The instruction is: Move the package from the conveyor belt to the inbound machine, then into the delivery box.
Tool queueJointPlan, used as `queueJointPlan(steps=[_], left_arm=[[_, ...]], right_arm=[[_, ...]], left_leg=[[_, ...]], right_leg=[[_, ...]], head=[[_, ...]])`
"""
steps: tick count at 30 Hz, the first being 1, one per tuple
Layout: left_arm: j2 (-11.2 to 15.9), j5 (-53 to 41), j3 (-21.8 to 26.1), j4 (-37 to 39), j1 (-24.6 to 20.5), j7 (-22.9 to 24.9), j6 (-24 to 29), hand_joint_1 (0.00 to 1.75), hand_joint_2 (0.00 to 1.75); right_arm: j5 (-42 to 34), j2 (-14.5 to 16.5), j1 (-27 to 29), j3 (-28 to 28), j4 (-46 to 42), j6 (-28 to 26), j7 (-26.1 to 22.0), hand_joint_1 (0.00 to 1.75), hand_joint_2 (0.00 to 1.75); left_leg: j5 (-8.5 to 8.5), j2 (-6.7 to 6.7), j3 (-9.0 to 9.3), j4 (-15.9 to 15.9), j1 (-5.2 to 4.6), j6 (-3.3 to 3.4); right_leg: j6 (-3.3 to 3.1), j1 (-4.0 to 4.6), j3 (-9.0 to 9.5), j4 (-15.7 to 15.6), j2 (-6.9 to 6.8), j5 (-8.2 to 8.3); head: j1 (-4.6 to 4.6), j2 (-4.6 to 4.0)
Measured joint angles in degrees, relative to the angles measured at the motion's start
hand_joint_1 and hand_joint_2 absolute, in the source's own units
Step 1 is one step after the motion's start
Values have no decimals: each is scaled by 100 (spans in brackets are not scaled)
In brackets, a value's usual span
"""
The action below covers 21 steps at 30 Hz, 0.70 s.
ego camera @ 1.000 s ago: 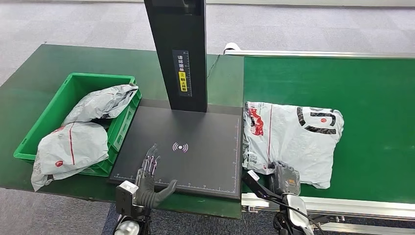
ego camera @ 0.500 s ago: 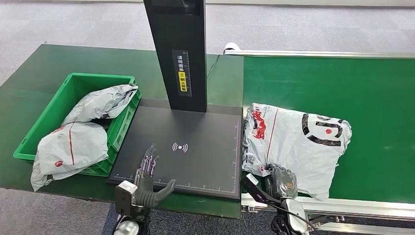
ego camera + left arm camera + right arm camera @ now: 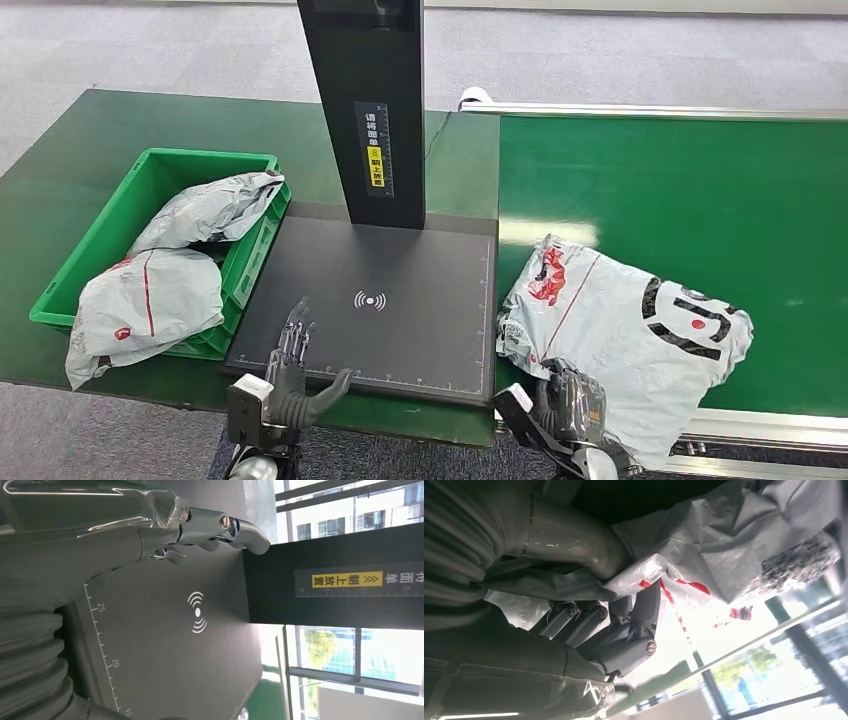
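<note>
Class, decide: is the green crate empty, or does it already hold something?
Not empty. The green crate holds two grey packages, one draped over its near rim, the other lying farther back.

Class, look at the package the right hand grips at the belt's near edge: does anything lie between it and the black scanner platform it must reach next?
Nothing visible lies between them. The package held by the right hand sits just beside the scanner platform, whose surface is bare apart from the left hand hovering at its near edge, away from the package's side.
</note>
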Motion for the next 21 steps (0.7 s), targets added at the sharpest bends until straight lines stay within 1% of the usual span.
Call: queueJointPlan(steps=[2, 6, 8, 14, 18, 21], left_arm=[[0, -7, 13, -18, 6, 0, -5, 0, 175], [-2, -5, 67, -115, 54, 0, 34, 0, 175], [-2, 5, 76, -160, 83, 0, 38, 0, 175], [-2, 11, 106, -260, 145, 0, 15, 0, 175], [-3, 11, 132, -273, 144, -1, -16, 0, 175], [-4, 22, 144, -284, 138, -1, -48, 0, 175]], right_arm=[[-98, 73, 180, -34, -295, 0, -11, 175, 175], [-339, 254, 831, -93, -1452, 15, 103, 175, 175], [-392, 277, 974, -95, -1764, 22, 137, 175, 175], [-350, 295, 1308, -85, -2702, 25, 242, 175, 175], [-106, 282, 1429, -41, -3278, 10, 377, 175, 175], [124, 217, 1458, 51, -3726, 10, 477, 175, 175]], left_leg=[[-1, -1, 0, 0, 0, 0], [-3, -1, 0, 0, -1, 2], [-3, -1, 0, 0, -1, 2], [-2, 0, 0, 0, -1, 2], [-2, 1, 1, 0, -2, 2], [-2, 1, 2, 1, -2, 2]], right_leg=[[0, -1, 0, 0, -1, 0], [0, -1, 0, 0, -1, 0], [0, -1, 1, 0, -1, 0], [0, -2, 1, 0, -1, 0], [0, -2, 1, 0, -1, 0], [0, -3, 2, 0, -1, 0]], head=[[0, 0], [-1, 0], [-1, 0], [-1, 0], [-1, 0], [-2, 0]])
